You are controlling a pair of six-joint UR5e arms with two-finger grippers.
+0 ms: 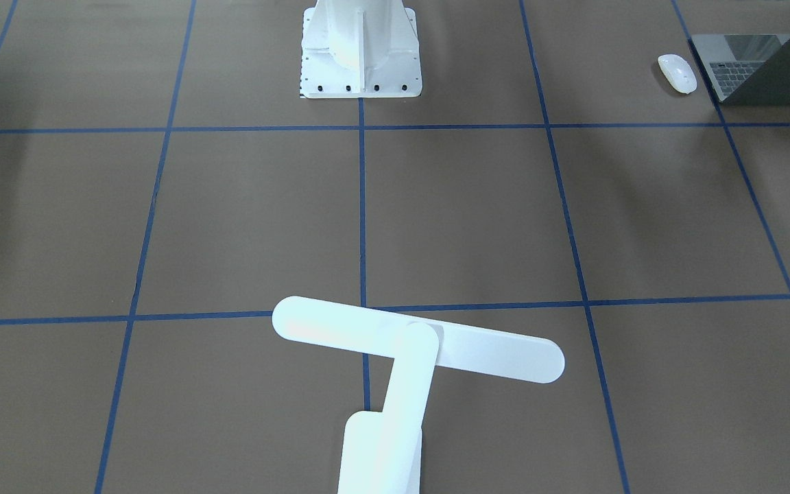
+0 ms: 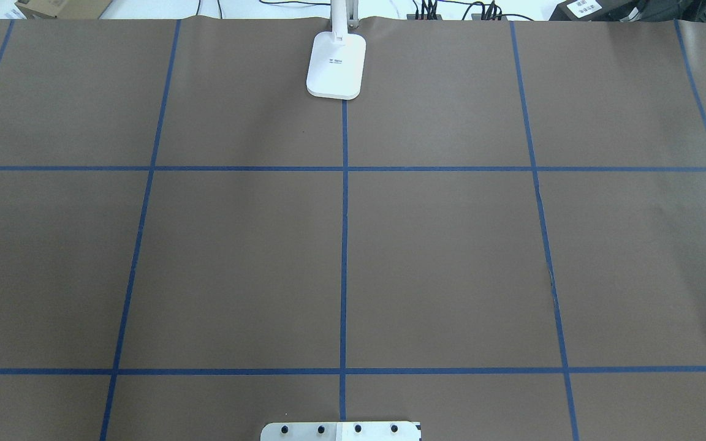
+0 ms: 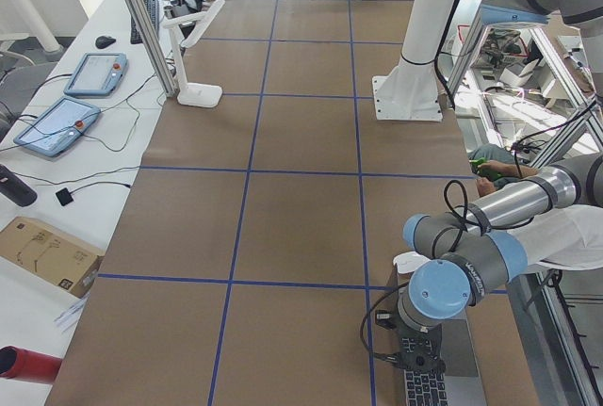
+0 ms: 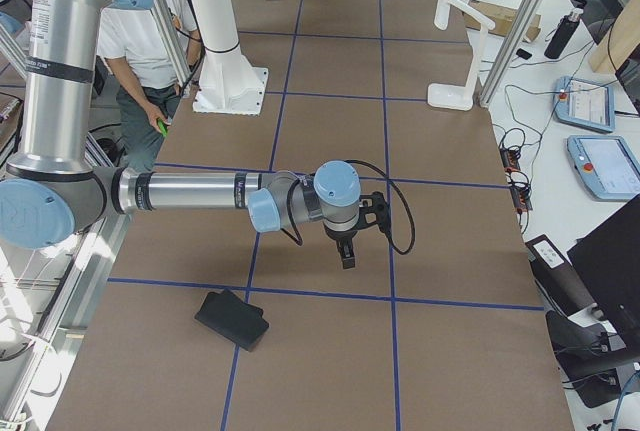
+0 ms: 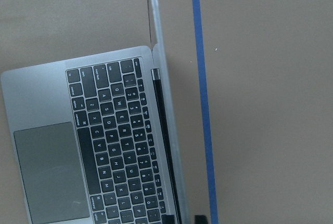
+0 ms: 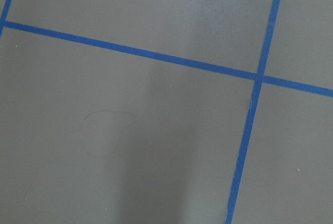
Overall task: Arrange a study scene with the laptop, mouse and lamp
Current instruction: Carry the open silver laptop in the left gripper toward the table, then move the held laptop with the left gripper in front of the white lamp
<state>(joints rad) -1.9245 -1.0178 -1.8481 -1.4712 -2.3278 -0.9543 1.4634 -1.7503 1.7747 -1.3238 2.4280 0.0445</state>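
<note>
The laptop point(image 5: 49, 169) stands open at the robot's left end of the table, lid upright; it also shows in the front view point(image 1: 765, 68). The white mouse point(image 1: 676, 72) lies beside it, toward the table's middle. The white lamp point(image 1: 415, 343) stands at the far middle edge, its base point(image 2: 336, 64) on the centre line. My left gripper point(image 3: 417, 361) hangs over the laptop's keyboard point(image 3: 429, 389); I cannot tell whether it is open or shut. My right gripper point(image 4: 346, 259) hovers over bare brown paper near the table's middle; it is open.
The white bolted pedestal point(image 1: 361, 55) stands at the robot's side, middle. A black square mat point(image 4: 232, 319) lies near the robot's right end. Blue tape lines grid the brown paper. A person point(image 4: 150, 81) stands behind the pedestal. Teach pendants point(image 3: 57, 123) lie off the table.
</note>
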